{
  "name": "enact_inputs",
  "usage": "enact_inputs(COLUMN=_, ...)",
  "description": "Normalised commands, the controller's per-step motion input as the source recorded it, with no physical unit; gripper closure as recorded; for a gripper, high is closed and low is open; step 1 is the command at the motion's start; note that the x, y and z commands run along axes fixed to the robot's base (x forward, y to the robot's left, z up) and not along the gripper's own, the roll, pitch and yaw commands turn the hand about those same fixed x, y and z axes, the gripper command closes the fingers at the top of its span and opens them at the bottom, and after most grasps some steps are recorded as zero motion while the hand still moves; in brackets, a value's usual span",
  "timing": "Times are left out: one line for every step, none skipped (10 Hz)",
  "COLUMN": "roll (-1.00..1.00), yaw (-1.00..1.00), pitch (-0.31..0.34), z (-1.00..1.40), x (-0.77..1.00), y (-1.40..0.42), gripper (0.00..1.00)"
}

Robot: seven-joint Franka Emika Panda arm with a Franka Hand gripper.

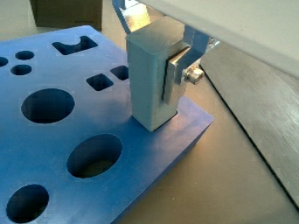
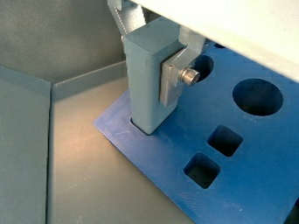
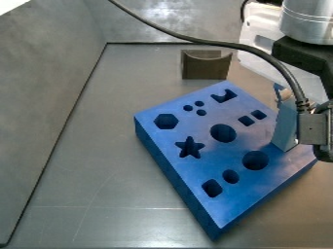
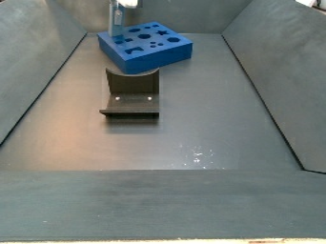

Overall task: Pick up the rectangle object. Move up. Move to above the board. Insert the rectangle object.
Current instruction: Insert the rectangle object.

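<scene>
In both wrist views the gripper (image 1: pixel 163 66) is closest to the camera, its silver fingers (image 1: pixel 177 68) clamped on the sides of the pale blue bar (image 1: pixel 155 83), which stands upright between them. A screw head shows on the finger plate (image 2: pixel 177 74). The bar's (image 2: pixel 147 79) lower end meets the top of the blue board (image 1: pixel 105 149) near one corner; whether it is resting on the surface or sunk a little into a hole cannot be told. Around the bar the board (image 2: pixel 176 149) shows two small square holes (image 2: pixel 212 156), round holes (image 1: pixel 49 105) of several sizes, and a notched opening (image 1: pixel 73 42) farther off. Past the board's edge lies the grey floor (image 1: pixel 251 114), and a low grey wall (image 2: pixel 30 131) borders it.

In a side view the board (image 3: pixel 221 146) lies flat on the floor, with a star hole (image 3: pixel 190 148) and a hexagon hole (image 3: pixel 166 121) on the side away from the arm. The gripper (image 3: pixel 294 124) stands over the board's corner by the robot arm (image 3: pixel 302 29), holding the bar (image 3: pixel 281 122) upright. A dark brown U-shaped block (image 3: pixel 204 64) sits on the floor close to the board.

In a side view from the far end, the dark bracket fixture (image 4: pixel 132 93) stands on the floor in front, with the board (image 4: pixel 143 46) just behind it and the bar (image 4: pixel 114 17) rising from its left corner.
</scene>
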Motion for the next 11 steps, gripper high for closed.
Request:
enact_inputs(roll=0.06, yaw=-0.18, pitch=0.0, z=-1.0, x=0.37, y=-0.04, gripper=1.0)
enact_inputs(roll=0.16, yaw=0.0, pitch=-0.277, z=-0.02, x=-0.13, y=-0.12, gripper=1.0)
enact_inputs(roll=0.0, yaw=0.0, pitch=0.0, z=-0.02, x=0.0, y=0.0, gripper=1.0)
enact_inputs(roll=0.11, yaw=0.0, pitch=0.02, z=0.0, x=0.0, y=-0.02, gripper=1.0)
enact_inputs(roll=0.02, yaw=0.0, pitch=0.0, z=0.0, x=0.0, y=0.0, gripper=1.0)
enact_inputs(roll=0.19, yaw=0.0, pitch=0.143, z=0.0, x=0.11, y=-0.09, gripper=1.0)
enact_inputs(roll=0.0, yaw=0.04, pitch=0.977, z=-0.01, x=0.68, y=0.0, gripper=1.0)
enact_inputs(roll=-0.05, yaw=0.11, pitch=1.0, z=-0.05, x=0.58, y=0.03, gripper=1.0)
enact_inputs(roll=-0.12, yaw=0.12, pitch=1.0, z=0.0, x=0.55, y=0.07, gripper=1.0)
enact_inputs(roll=0.0, yaw=0.0, pitch=0.02, z=0.0, x=0.0, y=0.0, gripper=1.0)
enact_inputs(roll=0.0, yaw=0.0, pitch=0.1, z=0.0, x=0.12, y=0.0, gripper=1.0)
